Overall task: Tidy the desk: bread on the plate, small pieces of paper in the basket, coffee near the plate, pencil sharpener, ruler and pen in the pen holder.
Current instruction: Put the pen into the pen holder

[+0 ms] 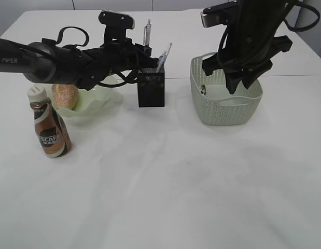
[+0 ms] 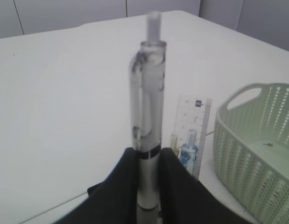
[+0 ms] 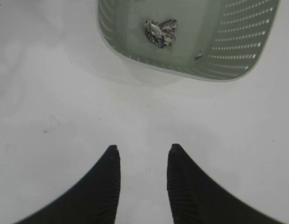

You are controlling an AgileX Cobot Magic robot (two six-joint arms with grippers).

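My left gripper (image 2: pixel 148 151) is shut on a clear pen (image 2: pixel 148 93), which stands upright. In the exterior view this gripper (image 1: pixel 143 53) holds the pen (image 1: pixel 147 31) just above the black pen holder (image 1: pixel 151 88). The clear ruler (image 1: pixel 165 56) (image 2: pixel 195 119) leans in the holder, with a small blue thing (image 2: pixel 188 150) beside it that I cannot identify. I cannot make out the pencil sharpener. The bread (image 1: pixel 65 95) lies in the wavy green plate (image 1: pixel 98 99), and the coffee (image 1: pixel 50 127) stands in front of it. My right gripper (image 3: pixel 142 150) (image 1: pixel 240 84) hangs open and empty above the basket (image 1: pixel 225 106) (image 3: pixel 256 42), which holds crumpled paper (image 3: pixel 160 31).
The left arm stretches across from the left edge, over the plate. A tiny scrap (image 3: pixel 199 55) lies on the basket floor. White desk (image 1: pixel 165 187) fills the front half of the exterior view. The basket's near wall (image 2: pixel 247 158) stands right of the ruler.
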